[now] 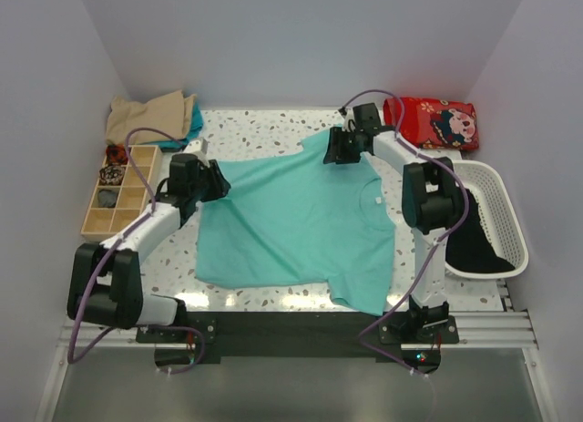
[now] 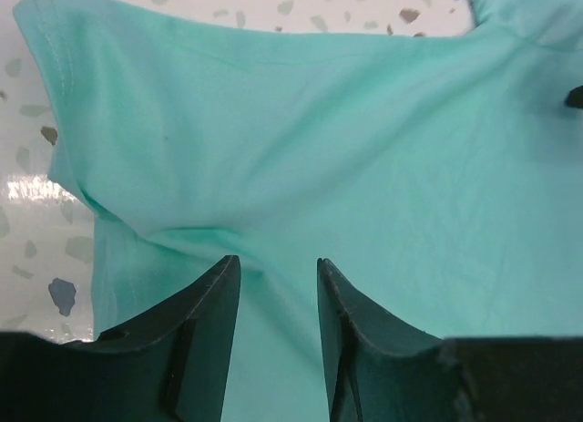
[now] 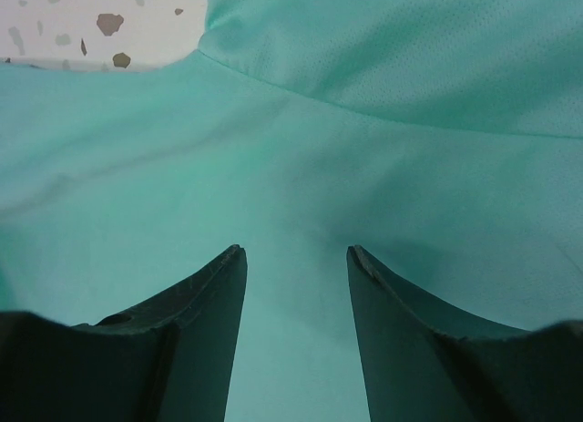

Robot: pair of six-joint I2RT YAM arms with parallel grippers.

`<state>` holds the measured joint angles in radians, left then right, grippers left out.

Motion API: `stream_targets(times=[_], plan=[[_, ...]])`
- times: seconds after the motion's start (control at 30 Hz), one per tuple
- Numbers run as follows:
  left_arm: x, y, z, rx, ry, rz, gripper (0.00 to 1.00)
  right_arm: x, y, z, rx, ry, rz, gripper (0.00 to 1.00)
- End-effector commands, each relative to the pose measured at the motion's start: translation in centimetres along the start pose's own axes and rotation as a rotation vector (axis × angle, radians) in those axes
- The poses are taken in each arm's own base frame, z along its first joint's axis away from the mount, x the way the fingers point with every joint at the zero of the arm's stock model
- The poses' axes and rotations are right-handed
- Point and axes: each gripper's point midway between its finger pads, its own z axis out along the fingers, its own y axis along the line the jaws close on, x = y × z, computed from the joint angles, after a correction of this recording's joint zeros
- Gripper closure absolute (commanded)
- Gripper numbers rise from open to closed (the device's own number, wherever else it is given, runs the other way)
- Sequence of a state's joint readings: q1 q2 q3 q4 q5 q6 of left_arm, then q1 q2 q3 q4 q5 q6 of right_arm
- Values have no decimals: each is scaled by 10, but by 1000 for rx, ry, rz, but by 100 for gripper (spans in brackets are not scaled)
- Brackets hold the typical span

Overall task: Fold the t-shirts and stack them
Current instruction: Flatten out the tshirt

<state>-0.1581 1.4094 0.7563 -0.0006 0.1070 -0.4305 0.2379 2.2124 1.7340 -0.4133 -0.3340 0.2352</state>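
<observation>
Dark fingers of the left claw (image 2: 273,262) fill the bottom of its wrist view. They stand apart with nothing pinched between them. The teal t-shirt (image 2: 319,149) lies just beneath and ahead of the tips, its stitched edge running down the left of that view with speckled tabletop beyond. The right claw (image 3: 296,251) is likewise parted and empty, low over the same cloth. Whether either claw's tips touch the fabric cannot be told.

From above, the left claw sits at the far corner of the shirt's hem, and the right claw sits at the far sleeve. The teal t-shirt is spread between the two arms at the middle of the table, a little wrinkled. Its long axis runs left to right, with the hem toward the left arm and the neckline toward the right arm. One sleeve points to the far edge and the other to the near edge, close to the right arm's base.

The table (image 1: 255,130) is white terrazzo with dark flecks. At its far left corner lies a folded tan t-shirt (image 1: 150,117) on something teal, with a wooden compartment tray (image 1: 118,190) just nearer. On the right, a white basket (image 1: 496,199) holds a black garment (image 1: 474,249), and a red printed pouch (image 1: 437,121) lies behind it. Plain pale walls enclose three sides.
</observation>
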Motion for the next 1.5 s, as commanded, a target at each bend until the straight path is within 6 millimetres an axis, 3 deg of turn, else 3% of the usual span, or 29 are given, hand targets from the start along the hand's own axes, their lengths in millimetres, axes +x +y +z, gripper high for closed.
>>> stream_targets(times=[0.0,0.03,0.1,0.13,0.17,0.4,0.57,0.7,1.07,1.27,1.4,1.47], plan=[[-42,-21,-24,51,-127,15,58,-13,-7,4,21,-21,1,47],[-30,-23,-27,61,-71,14,61,-15,-8,9,22,-18,2,47],[-25,-29,-32,97,-55,5,65,-14,-11,15,36,-8,13,47],[-20,-32,-33,114,-43,-8,65,-23,-11,15,38,-22,11,47],[-16,-32,-34,116,-36,-13,66,-18,-15,24,48,-5,21,47],[32,-19,-42,66,71,-58,74,-23,-27,31,101,-12,31,46],[63,14,-50,-121,136,-102,77,-29,-32,30,127,-18,17,46],[74,42,-50,-266,146,-108,73,-31,-30,30,119,-23,18,46],[111,60,-27,-322,207,-162,73,-34,-33,23,121,-28,6,45],[163,88,-60,-477,288,-272,70,-39,-51,16,191,-38,-1,45],[173,93,-84,-522,280,-298,68,-43,-68,14,243,-34,7,45],[173,87,-84,-502,273,-302,68,-50,-72,12,251,-47,8,44]])
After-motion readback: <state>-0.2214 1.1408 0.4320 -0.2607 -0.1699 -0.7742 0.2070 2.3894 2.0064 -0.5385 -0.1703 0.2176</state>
